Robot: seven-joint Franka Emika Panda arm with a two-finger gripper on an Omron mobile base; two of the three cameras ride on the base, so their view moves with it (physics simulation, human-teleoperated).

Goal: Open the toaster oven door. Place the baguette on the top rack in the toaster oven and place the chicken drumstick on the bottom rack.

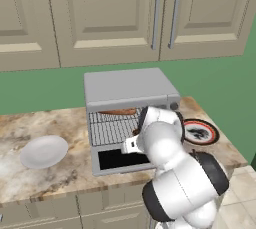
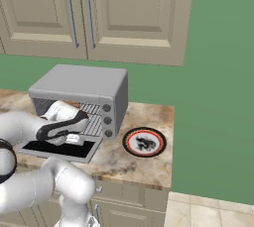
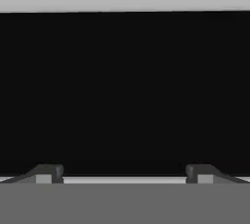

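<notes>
The toaster oven (image 1: 127, 85) (image 2: 82, 85) stands on the counter with its door (image 1: 112, 160) (image 2: 59, 148) folded down flat. The long brown baguette (image 1: 118, 112) lies on the top rack (image 1: 107, 118). A small dark reddish-brown piece, apparently the chicken drumstick (image 1: 135, 132), rests on the bottom rack (image 1: 107, 134), mostly hidden by my arm. My gripper (image 1: 130, 147) (image 2: 74, 140) (image 3: 124, 176) hangs just over the door's black glass (image 3: 125, 91), open, with nothing between its widely spread fingertips (image 3: 49, 173).
A red-rimmed plate (image 1: 200, 132) (image 2: 144, 142) with a dark pattern lies right of the oven. A white plate (image 1: 44, 151) sits on the counter's left part. Wall cabinets (image 1: 125, 13) hang above. The counter's front edge (image 1: 60, 190) runs just below the door.
</notes>
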